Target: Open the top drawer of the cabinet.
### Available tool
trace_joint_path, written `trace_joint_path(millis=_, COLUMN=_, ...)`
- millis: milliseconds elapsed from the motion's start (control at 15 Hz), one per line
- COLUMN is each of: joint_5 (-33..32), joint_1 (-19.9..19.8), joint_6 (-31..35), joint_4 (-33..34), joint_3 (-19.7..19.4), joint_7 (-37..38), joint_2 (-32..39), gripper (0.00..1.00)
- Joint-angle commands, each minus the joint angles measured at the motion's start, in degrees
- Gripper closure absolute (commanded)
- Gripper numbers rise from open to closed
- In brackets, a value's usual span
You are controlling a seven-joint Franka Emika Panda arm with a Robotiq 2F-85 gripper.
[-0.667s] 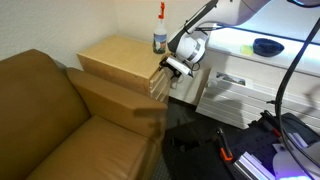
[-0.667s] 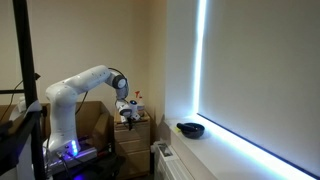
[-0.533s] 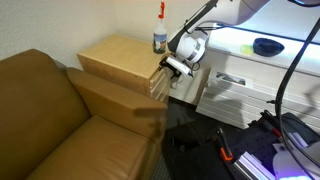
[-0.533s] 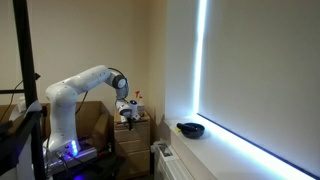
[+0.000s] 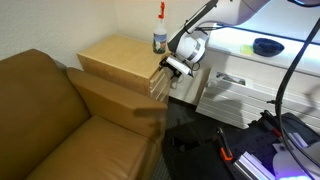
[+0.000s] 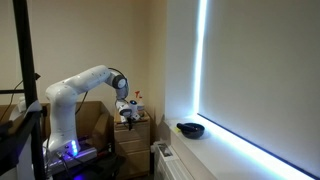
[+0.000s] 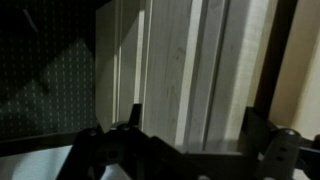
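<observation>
In both exterior views the light tan wood cabinet (image 5: 120, 62) (image 6: 132, 133) stands beside a brown sofa. Its stacked drawer fronts face the robot, with the top drawer (image 5: 160, 73) just under the flat top. My gripper (image 5: 173, 67) (image 6: 128, 112) is right at the upper edge of that front. In the wrist view the gripper (image 7: 195, 115) is open. Its dark fingers (image 7: 135, 118) stand wide apart, and the pale drawer fronts (image 7: 165, 70) run as upright strips between them. I cannot tell whether a finger touches the wood.
A spray bottle (image 5: 160, 35) with a red top stands on the cabinet's back corner. The sofa (image 5: 60, 125) presses against the cabinet's side. A white low unit (image 5: 228, 88) stands close beside it, a dark bowl (image 5: 266, 46) (image 6: 190, 128) lies on the lit sill, and cables lie on the floor (image 5: 250, 150).
</observation>
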Motion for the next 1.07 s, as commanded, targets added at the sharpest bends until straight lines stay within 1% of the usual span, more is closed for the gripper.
trace_joint_path(millis=0, joint_5=0.9, joint_1=3.0, joint_6=-5.1, joint_4=1.9, joint_3=-3.8, joint_7=3.1, joint_2=-0.9, gripper=0.00)
trace_joint_path(millis=67, joint_5=0.6, joint_1=3.9, joint_6=-8.6, joint_4=2.6, joint_3=-5.6, joint_7=4.4, joint_2=-1.2, gripper=0.00)
trace_joint_path(millis=133, joint_5=0.7, joint_1=4.6, joint_6=-10.2, joint_4=3.1, joint_3=-7.2, joint_7=5.5, joint_2=-1.3, gripper=0.00)
trace_joint_path(millis=200, joint_5=0.8, joint_1=4.0, joint_6=-10.8, joint_4=3.4, joint_3=-7.0, joint_7=5.3, joint_2=-1.0, gripper=0.00)
trace_joint_path(millis=267, joint_5=1.1, joint_1=3.7, joint_6=-14.5, joint_4=4.8, joint_3=-7.5, joint_7=6.1, joint_2=-1.0, gripper=0.00)
trace_joint_path(millis=400, joint_5=1.0, joint_1=5.5, joint_6=-23.2, joint_4=8.3, joint_3=-11.0, joint_7=8.9, joint_2=-1.0, gripper=0.00)
trace_joint_path(millis=533, joint_5=0.7, joint_1=7.2, joint_6=-30.1, joint_4=11.0, joint_3=-14.5, joint_7=11.5, joint_2=-1.0, gripper=0.00)
trace_joint_path(millis=667, joint_5=0.2, joint_1=9.4, joint_6=-34.2, joint_4=13.5, joint_3=-17.6, joint_7=14.3, joint_2=-0.2, gripper=0.00)
trace_joint_path(millis=733, joint_5=-0.1, joint_1=10.6, joint_6=-34.6, joint_4=13.9, joint_3=-19.4, joint_7=16.0, joint_2=-0.2, gripper=0.00)
trace_joint_path(millis=800, joint_5=-0.1, joint_1=11.4, joint_6=-32.9, joint_4=12.6, joint_3=-20.8, joint_7=16.6, joint_2=-0.1, gripper=0.00)
trace_joint_path(millis=867, joint_5=0.1, joint_1=12.1, joint_6=-30.4, joint_4=10.8, joint_3=-21.9, joint_7=16.8, joint_2=-0.2, gripper=0.00)
trace_joint_path(millis=933, joint_5=0.8, joint_1=11.9, joint_6=-26.9, joint_4=7.6, joint_3=-22.2, joint_7=15.2, joint_2=-0.6, gripper=0.00)
trace_joint_path(millis=1000, joint_5=1.4, joint_1=12.4, joint_6=-24.8, joint_4=6.2, joint_3=-22.5, joint_7=14.8, joint_2=-1.0, gripper=0.00)
